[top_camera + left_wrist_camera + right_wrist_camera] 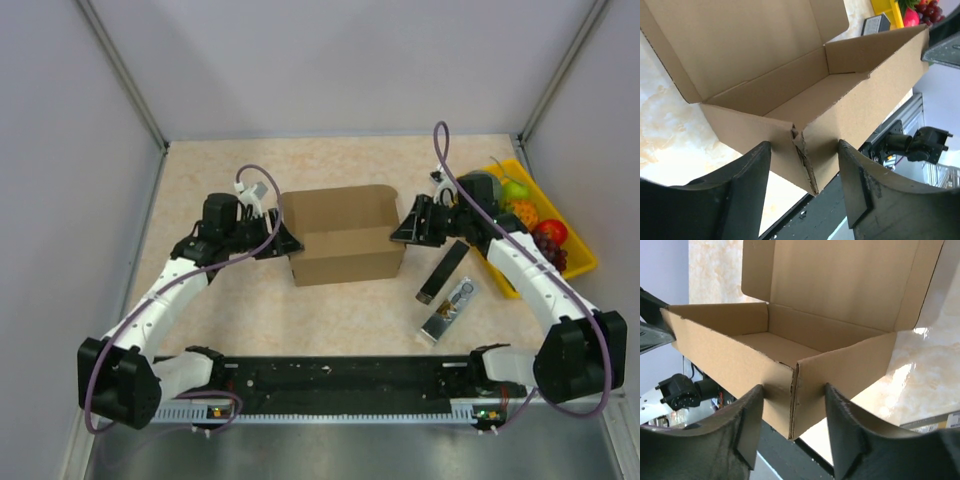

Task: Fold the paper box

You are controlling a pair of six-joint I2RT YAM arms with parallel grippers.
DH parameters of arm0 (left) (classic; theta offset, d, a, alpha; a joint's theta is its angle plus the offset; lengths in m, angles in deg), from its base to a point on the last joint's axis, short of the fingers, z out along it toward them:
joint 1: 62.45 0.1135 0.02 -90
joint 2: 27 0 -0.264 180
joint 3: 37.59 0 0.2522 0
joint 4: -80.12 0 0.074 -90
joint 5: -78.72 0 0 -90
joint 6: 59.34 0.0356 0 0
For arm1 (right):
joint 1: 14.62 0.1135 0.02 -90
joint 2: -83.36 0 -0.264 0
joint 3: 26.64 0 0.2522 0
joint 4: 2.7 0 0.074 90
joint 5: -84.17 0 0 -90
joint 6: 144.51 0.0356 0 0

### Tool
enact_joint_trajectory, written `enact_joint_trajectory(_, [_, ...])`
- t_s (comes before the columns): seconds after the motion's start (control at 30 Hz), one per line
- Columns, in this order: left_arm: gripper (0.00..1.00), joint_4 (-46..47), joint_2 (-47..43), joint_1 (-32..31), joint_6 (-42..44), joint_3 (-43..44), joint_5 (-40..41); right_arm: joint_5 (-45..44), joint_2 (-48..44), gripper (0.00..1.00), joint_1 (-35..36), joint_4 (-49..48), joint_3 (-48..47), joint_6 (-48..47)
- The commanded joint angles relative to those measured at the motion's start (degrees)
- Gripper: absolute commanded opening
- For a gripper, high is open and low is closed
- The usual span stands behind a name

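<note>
The paper box [340, 235] is held up over the middle of the table as a shallow brown cardboard tray, its lid flap upright along the far side. My left gripper [285, 243] is at the box's near left corner. In the left wrist view, my left gripper [804, 145] straddles that corner of the box [865, 95], a fingertip pressing each wall. My right gripper [400, 233] is at the near right corner. In the right wrist view, my right gripper [793, 387] pinches that corner of the box [730, 357] the same way.
A yellow fruit tray [585, 262] holding plastic fruit [550, 232] sits at the right wall. A black bar [443, 272] and a silver tool [450, 310] lie right of the box. A black rail [340, 378] runs along the near edge.
</note>
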Motion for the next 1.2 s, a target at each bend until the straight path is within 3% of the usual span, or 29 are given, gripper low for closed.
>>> enact_joint_trajectory(0.0, [0.56, 1.92, -1.2, -0.89, 1.59, 1.66, 4.09, 0.61, -3.3, 0.44, 1.9, -5.15, 1.73, -1.57])
enact_joint_trajectory(0.07, [0.5, 2.97, -2.25, -1.68, 1.5, -0.18, 5.93, -0.35, -5.31, 0.38, 3.31, -6.29, 3.92, -1.39])
enact_joint_trajectory(0.2, [0.41, 6.22, -7.6, -6.07, 0.89, -6.15, 11.2, -3.43, -13.72, 0.35, 6.12, -10.85, 10.59, -2.18])
enact_joint_trajectory(0.33, [0.42, 10.71, -19.27, -9.5, -1.91, -17.73, 17.62, -4.58, -24.37, 0.35, 8.05, -22.08, 24.71, -0.17])
enact_joint_trajectory(0.5, [0.47, 12.91, -28.7, -10.91, -5.35, -26.99, 19.91, -3.96, -32.91, 0.36, 9.46, -27.74, 37.14, 6.32])
enact_joint_trajectory(0.83, [0.5, 12.66, -27.13, -11.09, -15.27, -36.48, 17.98, -2.73, -36.78, 0.39, 9.81, -31.17, 50.15, 15.74])
enact_joint_trajectory(0.97, [0.64, 8.71, -31.78, -11.09, -15.55, -37.55, 20.88, -4.83, -39.95, 0.43, 9.9, -28.27, 51.22, 17.59])
enact_joint_trajectory(1.0, [0.74, 8.0, -32.4, -11.09, -15.46, -37.11, 21.06, -5.01, -39.6, 0.47, 9.9, -28.27, 51.13, 17.77])
enact_joint_trajectory(1.17, [0.89, 2.9, -31.62, -11.09, -10.73, -28.95, 18.95, -5.89, -32.67, 0.62, 9.81, -18.18, 41.05, 10.85])
